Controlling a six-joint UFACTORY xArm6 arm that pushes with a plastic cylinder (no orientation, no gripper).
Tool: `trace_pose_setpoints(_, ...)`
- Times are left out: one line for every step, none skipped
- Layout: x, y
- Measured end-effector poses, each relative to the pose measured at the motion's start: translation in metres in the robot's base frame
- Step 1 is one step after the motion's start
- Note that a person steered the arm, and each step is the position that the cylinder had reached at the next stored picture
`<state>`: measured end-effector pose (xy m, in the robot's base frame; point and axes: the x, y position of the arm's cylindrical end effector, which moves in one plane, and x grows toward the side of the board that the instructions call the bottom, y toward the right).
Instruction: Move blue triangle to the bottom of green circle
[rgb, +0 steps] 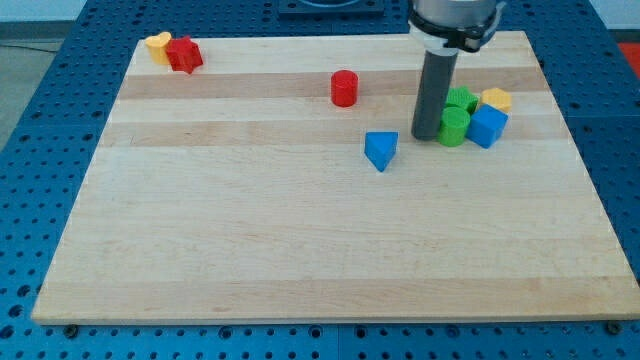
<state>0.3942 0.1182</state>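
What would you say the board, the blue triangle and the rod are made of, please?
The board looks like pale wood, with visible grain and plank bands and a matt finish. The blue triangle seems to be painted wood or plastic: its colour is even and saturated with a slight sheen, so I cannot tell which. The rod looks like dark matt metal or plastic; my tip sits right of the triangle, beside the green circle.
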Motion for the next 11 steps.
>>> trace_pose_setpoints(0.001, -0.022)
trace_pose_setpoints(0.006, -0.104)
trace_pose_setpoints(0.021, -0.157)
trace_pose_setpoints(0.036, -0.148)
trace_pose_setpoints(0.03, -0.113)
trace_pose_setpoints(0.022, -0.079)
trace_pose_setpoints(0.022, -0.06)
trace_pose_setpoints(0.028, -0.061)
trace_pose_setpoints(0.028, -0.044)
trace_pose_setpoints(0.029, -0.02)
trace_pose_setpoints(0.03, -0.001)
